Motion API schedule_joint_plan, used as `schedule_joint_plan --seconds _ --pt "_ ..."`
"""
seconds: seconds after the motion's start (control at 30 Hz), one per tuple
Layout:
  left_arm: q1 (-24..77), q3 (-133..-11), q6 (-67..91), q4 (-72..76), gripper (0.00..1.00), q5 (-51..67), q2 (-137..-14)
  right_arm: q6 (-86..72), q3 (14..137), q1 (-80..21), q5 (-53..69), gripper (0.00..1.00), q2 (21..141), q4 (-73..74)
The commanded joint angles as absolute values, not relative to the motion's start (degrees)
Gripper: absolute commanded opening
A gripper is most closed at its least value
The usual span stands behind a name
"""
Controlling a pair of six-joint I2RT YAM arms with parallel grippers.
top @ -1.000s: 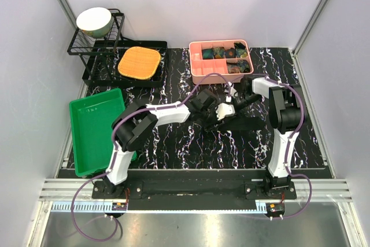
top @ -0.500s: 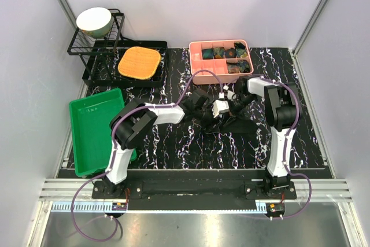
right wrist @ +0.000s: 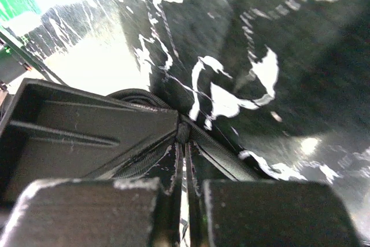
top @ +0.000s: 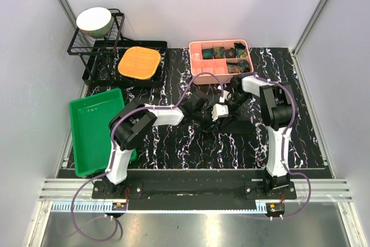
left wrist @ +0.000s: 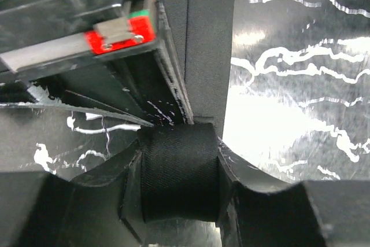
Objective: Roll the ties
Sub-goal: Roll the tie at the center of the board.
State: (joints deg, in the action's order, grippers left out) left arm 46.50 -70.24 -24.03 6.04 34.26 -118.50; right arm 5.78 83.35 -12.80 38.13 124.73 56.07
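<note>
A black tie lies on the marble tabletop, its flat length point(top: 240, 124) running right of the grippers and showing as a grey band point(left wrist: 211, 44) in the left wrist view. Its rolled end point(left wrist: 179, 186) is a tight black cylinder held between the jaws of my left gripper point(left wrist: 179, 169) point(top: 208, 115). My right gripper point(top: 224, 107) point(right wrist: 186, 143) meets it from the right, jaws shut, tips pinching tie fabric point(right wrist: 182, 132) at the roll's side. The coil's edge point(right wrist: 136, 95) shows behind the left finger point(right wrist: 87, 134). More rolled ties point(top: 225, 53) sit in the pink box.
The pink divided box point(top: 194, 65) stands just behind the grippers. A green tray point(top: 87, 143) lies at the left. At the back left are a black dish rack point(top: 78, 47) with a bowl point(top: 94, 20) and an orange mat point(top: 139, 62).
My left gripper opened wider and closed again on the roll. Both grippers shifted slightly left and toward the pink box, with the right wrist swinging back.
</note>
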Motion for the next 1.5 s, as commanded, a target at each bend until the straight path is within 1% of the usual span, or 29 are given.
schedule_joint_plan --seconds 0.0,0.07,0.2,0.27,0.33,0.4,0.5,0.7,0.8,0.93,1.07,1.2,1.37,1.47 --pt "46.7 -64.7 -28.2 -6.6 0.15 29.2 -118.7 9.8 87.5 -13.1 29.2 0.13 127.8 53.7" --pt "46.7 -64.8 -26.8 -7.6 0.11 27.3 -119.8 9.9 88.9 -11.2 31.3 0.22 125.6 56.2" --pt "46.6 -65.5 -22.8 -6.4 0.05 25.2 -120.9 11.0 89.7 -7.3 35.9 0.27 120.9 61.5" --pt "46.5 -66.1 -20.2 -6.1 0.04 24.4 -121.5 11.7 87.9 -6.9 35.9 0.26 118.5 63.0" --pt "46.1 -66.7 -18.7 -5.8 0.02 24.3 -121.9 11.8 84.8 -7.0 37.2 0.24 116.8 62.5" --pt "46.2 -67.1 -16.9 -5.5 0.01 23.6 -122.3 10.8 82.6 -7.7 37.7 0.18 117.0 61.5" --pt "46.2 -67.7 -15.1 -5.6 0.00 22.5 -122.5 9.1 81.5 -9.0 36.1 0.16 118.3 58.6" --pt "46.2 -69.3 -13.3 -7.0 0.00 21.2 -122.7 8.1 84.4 -9.8 32.8 0.11 124.4 56.0" --pt "46.1 -67.9 -13.7 -4.5 0.00 23.4 -120.9 9.1 84.6 -10.9 29.1 0.10 125.5 56.0" --pt "46.1 -64.5 -16.3 -0.2 0.05 25.5 -116.1 8.8 84.9 -11.5 28.7 0.09 125.9 56.5" --pt "46.1 -68.8 -17.0 -0.7 0.09 25.9 -116.4 9.3 85.7 -11.8 28.5 0.10 126.7 57.5" --pt "46.1 -72.4 -16.3 -0.5 0.09 26.1 -116.2 9.9 85.4 -12.3 28.2 0.11 126.6 57.5" --pt "46.1 -69.8 -17.5 4.3 0.11 30.9 -112.6 9.8 85.6 -13.3 26.7 0.11 126.7 57.4" --pt "46.1 -67.7 -19.6 5.3 0.13 33.8 -111.4 9.5 85.8 -13.8 26.0 0.14 126.8 57.5"
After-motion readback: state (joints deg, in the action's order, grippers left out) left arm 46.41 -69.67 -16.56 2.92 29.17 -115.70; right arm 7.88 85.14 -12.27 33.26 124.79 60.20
